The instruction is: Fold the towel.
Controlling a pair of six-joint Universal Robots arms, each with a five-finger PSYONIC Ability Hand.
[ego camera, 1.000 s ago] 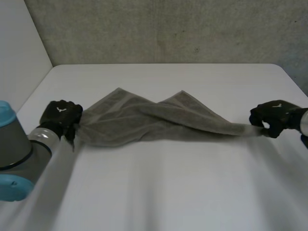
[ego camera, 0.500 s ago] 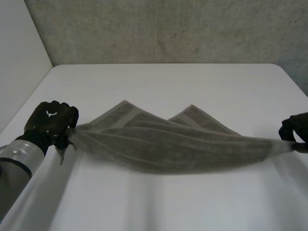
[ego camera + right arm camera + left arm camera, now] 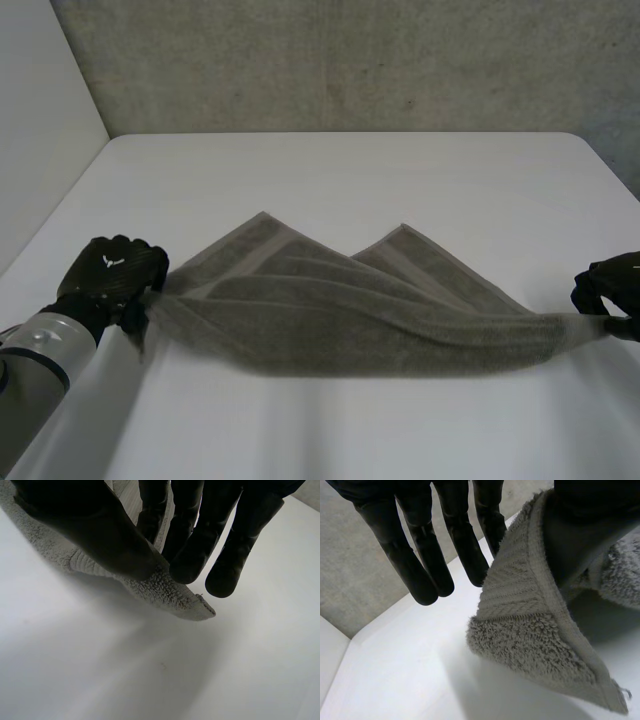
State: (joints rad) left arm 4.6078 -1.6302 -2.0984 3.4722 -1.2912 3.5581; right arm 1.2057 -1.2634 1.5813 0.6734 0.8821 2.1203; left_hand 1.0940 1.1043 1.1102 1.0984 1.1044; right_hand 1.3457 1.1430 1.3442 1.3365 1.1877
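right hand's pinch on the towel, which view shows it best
The right wrist view: the right hand pinches the towel corner between thumb and fingers. The head view shows it partly, at the towel's stretched end; the left wrist view, another corner.

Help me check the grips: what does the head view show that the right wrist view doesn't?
Head view: the left hand holding one end of the towel, which stretches across to the right hand, two corners lying toward the far side. Right wrist view: a towel corner pinched between thumb and fingers, its tip poking past them over the table. Both: towel, right hand, white table.
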